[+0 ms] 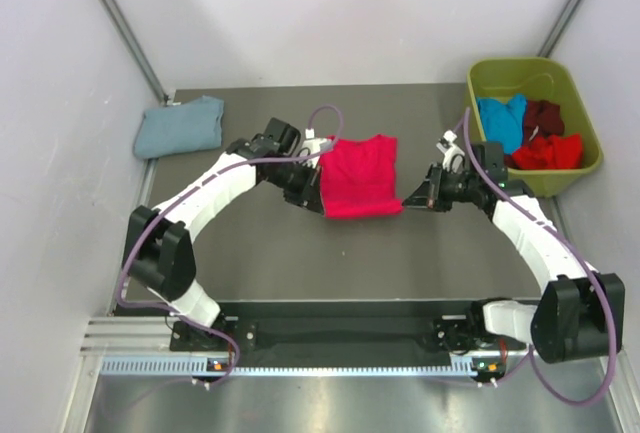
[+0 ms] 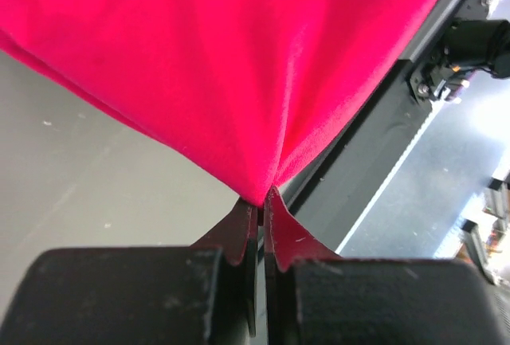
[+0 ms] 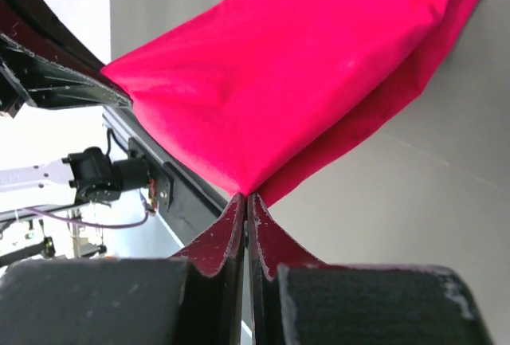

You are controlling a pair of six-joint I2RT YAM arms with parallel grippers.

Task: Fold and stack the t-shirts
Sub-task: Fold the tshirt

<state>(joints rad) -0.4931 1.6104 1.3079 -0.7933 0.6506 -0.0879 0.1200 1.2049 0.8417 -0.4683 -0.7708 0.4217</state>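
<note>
A crimson-red t-shirt hangs stretched between my two grippers above the middle of the table. My left gripper is shut on its left edge; in the left wrist view the cloth runs into the closed fingertips. My right gripper is shut on its right edge; the right wrist view shows the cloth pinched at the tips. A folded blue-grey t-shirt lies at the table's back left. Bright blue, maroon and red t-shirts lie in the bin.
The olive-green bin stands at the back right corner. Grey walls close in both sides and the back. A black rail runs along the near edge by the arm bases.
</note>
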